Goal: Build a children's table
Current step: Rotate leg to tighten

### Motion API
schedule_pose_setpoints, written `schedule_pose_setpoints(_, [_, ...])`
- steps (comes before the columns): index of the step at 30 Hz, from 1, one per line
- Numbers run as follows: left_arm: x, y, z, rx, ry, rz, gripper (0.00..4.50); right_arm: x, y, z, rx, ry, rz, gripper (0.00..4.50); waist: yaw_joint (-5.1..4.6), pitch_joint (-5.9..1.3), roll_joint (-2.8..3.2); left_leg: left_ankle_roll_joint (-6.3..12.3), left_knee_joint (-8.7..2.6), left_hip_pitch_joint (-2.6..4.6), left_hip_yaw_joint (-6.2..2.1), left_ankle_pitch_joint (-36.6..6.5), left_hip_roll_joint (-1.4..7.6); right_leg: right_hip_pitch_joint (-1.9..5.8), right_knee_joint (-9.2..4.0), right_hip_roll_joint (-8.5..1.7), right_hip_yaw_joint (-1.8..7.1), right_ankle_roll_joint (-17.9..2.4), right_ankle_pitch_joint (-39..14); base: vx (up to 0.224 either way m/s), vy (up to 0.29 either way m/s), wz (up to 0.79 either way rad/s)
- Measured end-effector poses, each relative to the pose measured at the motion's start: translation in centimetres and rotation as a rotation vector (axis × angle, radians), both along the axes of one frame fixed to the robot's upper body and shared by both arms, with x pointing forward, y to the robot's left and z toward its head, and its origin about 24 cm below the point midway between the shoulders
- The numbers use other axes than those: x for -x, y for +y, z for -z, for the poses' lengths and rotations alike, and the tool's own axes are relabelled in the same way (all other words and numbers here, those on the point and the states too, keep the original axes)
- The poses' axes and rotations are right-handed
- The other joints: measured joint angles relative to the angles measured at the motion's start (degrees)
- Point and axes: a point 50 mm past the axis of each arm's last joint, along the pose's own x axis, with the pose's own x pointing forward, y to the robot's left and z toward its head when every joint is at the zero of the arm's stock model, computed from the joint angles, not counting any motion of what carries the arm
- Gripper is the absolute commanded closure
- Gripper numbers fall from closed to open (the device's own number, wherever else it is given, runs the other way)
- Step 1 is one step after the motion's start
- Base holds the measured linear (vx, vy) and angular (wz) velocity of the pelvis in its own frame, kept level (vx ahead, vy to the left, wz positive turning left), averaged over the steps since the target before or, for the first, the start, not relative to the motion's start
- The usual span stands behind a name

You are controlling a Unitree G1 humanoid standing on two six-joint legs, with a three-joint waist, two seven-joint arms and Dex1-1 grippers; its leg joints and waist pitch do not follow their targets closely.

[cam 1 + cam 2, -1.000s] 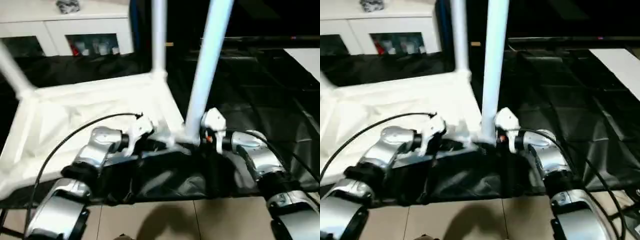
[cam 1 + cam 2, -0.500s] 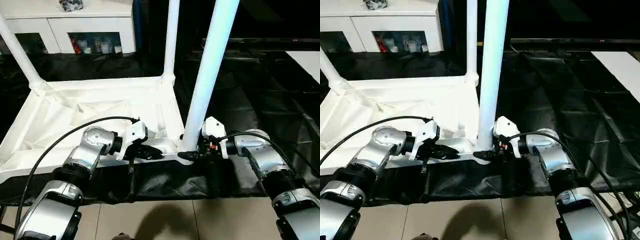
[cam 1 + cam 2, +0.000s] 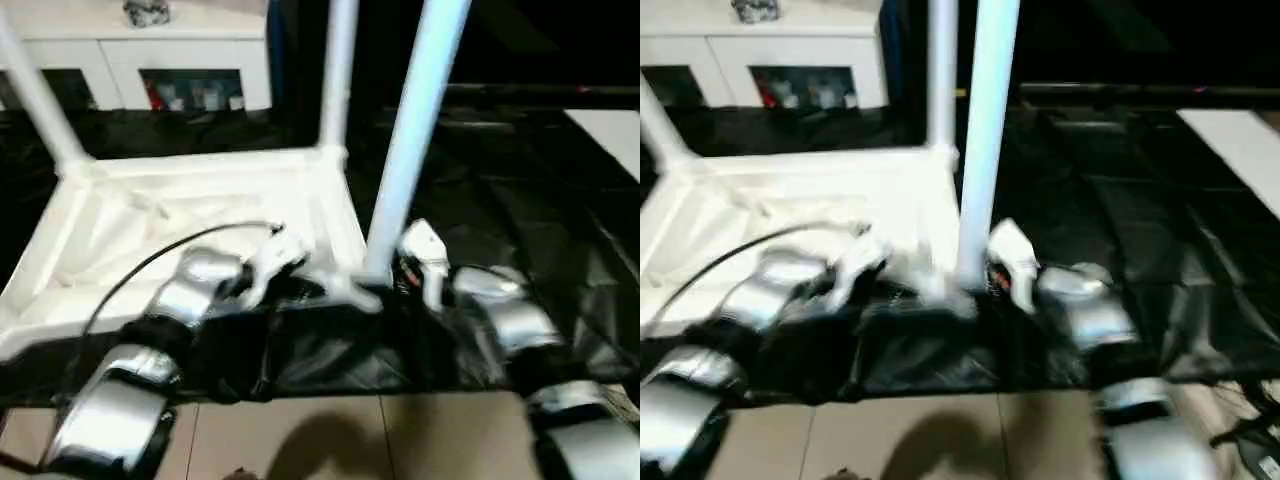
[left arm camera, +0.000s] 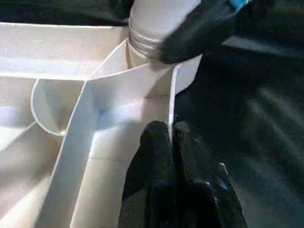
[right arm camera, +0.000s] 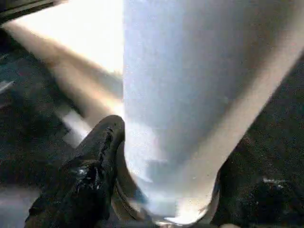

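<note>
tabletop (image 3: 200, 215) upside down, centre-left | near leg (image 3: 415, 130) upright in lower-right corner socket | right gripper (image 5: 156, 190) has narrowed, clasping leg base | left gripper (image 4: 169, 142) pinched on tabletop rim | judged: seating leg

Indoor room where I work, seemingly a home or a staged test space; which one I cannot tell. Behind my work stands a white cabinet (image 3: 150, 60) with glass doors, small items on its shelves. Black sheeting (image 3: 520, 190) covers the work table, with beige floor tiles (image 3: 330, 440) nearest me.
</note>
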Motion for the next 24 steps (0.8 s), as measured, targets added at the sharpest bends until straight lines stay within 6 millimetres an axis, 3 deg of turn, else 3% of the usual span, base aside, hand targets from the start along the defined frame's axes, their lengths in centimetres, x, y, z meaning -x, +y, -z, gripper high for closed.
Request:
schedule_pose_setpoints(4, [-0.2, -1.3, 0.4, 0.005, 0.0, -0.077, 4.5, -0.7, 1.3, 0.4, 0.0, 0.004, 0.201, 1.87, -1.16, -0.09, -0.09, 0.0, -0.02, 0.53, -0.02, -0.01, -0.03, 0.48, -0.22, 0.0, 0.02, 0.07, -0.04, 0.0, 0.0, 0.0])
schedule_pose_setpoints(8, [-0.3, -1.5, 0.5, -0.012, -0.009, -0.109, 4.5, -0.9, 2.3, 0.5, 0.004, -0.002, 0.278, 1.87, -1.52, -0.35, -0.11, -0.01, -0.22, 0.62, -0.13, -0.02, -0.03, 0.65, -0.48, 0.04, -0.09, 0.1, -0.06, 0.0, 0.0, 0.0])
schedule_pose_setpoints(9, [-0.3, -1.5, 0.6, -0.02, -0.011, -0.11, 4.5, -0.9, 2.4, 0.5, 0.008, -0.007, 0.279, 1.31, -1.59, -0.39, -0.12, -0.01, -0.34, 0.61, -0.13, -0.02, -0.04, 0.65, -0.6, 0.04, -0.11, 0.1, -0.06, 0.0, 0.0, 0.0])
schedule_pose_setpoints(14, [-0.3, -1.5, 0.5, -0.024, -0.024, -0.096, 4.5, -0.9, 2.4, 0.4, -0.016, 0.0, 0.259, 0.97, -1.6, -0.4, -0.18, -0.01, -0.54, 0.53, -0.1, -0.02, -0.05, 0.64, -0.91, 0.05, -0.14, 0.09, -0.06, 0.0, 0.0, 0.0])
schedule_pose_setpoints(20, [0.5, -0.8, 0.3, 0.016, -0.039, 0.018, 4.5, -0.1, 0.1, -0.3, 0.018, -0.015, 0.004, 0.42, -1.21, -0.35, -0.26, 0.01, -0.66, 0.39, -0.07, -0.05, -0.03, 0.58, -0.88, 0.06, -0.16, -0.24, 0.26, 0.021, -0.002, 0.01])
schedule_pose_setpoints(24, [1.0, 0.1, -0.1, 0.027, -0.027, 0.121, 4.5, 0.6, -1.0, -1.1, 0.042, -0.007, -0.21, 0.42, -0.19, -0.37, -0.2, 0.31, -0.96, 0.0, 0.08, 0.02, 0.08, 0.21, -0.8, 0.13, -0.35, -0.1, -0.02, 0.062, -0.01, 0.02])
